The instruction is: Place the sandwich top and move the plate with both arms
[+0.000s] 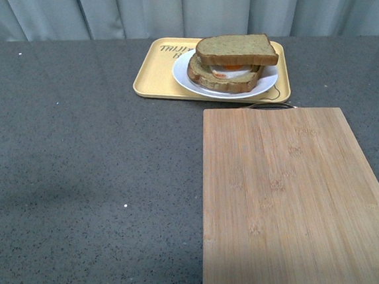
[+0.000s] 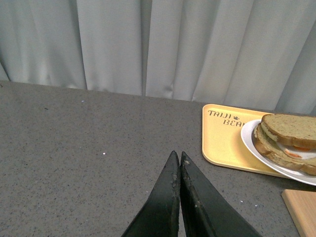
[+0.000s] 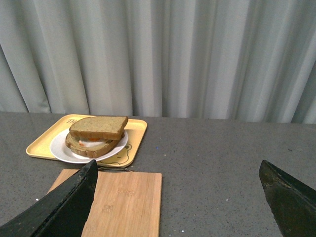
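Reading "TAIJI BEA", yellow tray (image 2: 222, 140), plate (image 2: 252, 144)

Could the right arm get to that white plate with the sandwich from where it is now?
Probably yes. The right gripper has its jaws wide open, and only the flat wooden board lies between it and the plate on the yellow tray. Nothing tall blocks the way.

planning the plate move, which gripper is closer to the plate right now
Likely the left. The left gripper, jaws shut, sits well left of the yellow tray, with the plate ahead to the right. The right gripper, jaws open, is back behind the cutting board, farther from the plate.
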You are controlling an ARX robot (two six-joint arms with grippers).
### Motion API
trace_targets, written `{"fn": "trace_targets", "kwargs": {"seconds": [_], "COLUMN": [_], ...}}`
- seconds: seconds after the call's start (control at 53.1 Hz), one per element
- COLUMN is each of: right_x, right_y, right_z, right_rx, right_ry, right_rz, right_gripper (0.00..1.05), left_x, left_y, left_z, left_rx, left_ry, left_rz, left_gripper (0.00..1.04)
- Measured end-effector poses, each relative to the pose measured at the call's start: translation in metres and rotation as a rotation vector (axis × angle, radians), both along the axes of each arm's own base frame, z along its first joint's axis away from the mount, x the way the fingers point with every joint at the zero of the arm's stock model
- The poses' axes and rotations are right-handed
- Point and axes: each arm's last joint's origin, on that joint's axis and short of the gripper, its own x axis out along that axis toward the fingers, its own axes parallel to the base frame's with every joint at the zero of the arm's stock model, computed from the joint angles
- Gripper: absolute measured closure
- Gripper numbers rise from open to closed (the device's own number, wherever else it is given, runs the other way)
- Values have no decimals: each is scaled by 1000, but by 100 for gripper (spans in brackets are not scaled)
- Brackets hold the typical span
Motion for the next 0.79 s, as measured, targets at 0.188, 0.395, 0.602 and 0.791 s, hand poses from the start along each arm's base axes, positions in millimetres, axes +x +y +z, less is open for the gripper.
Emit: {"fn": "trace_targets", "kwargs": {"seconds": [0.188, 0.395, 0.602, 0.791], "right_x": [0, 0, 0, 0], "right_y": [0, 0, 0, 0], "right_z": [0, 0, 0, 0], "right_rx": [0, 0, 0, 0], "right_ry": [0, 0, 0, 0], "right_rz": [0, 0, 0, 0], "right_gripper": [9, 9, 9, 9], "left_x": [-25, -49, -70, -80], "left_y": [10, 20, 28, 28], "left_z": [6, 14, 22, 23], "left_rx": [4, 8, 9, 9], "left_ry": [4, 21, -2, -4], "left_rz": [3, -15, 6, 5], "left_gripper": [101, 101, 101, 101]}}
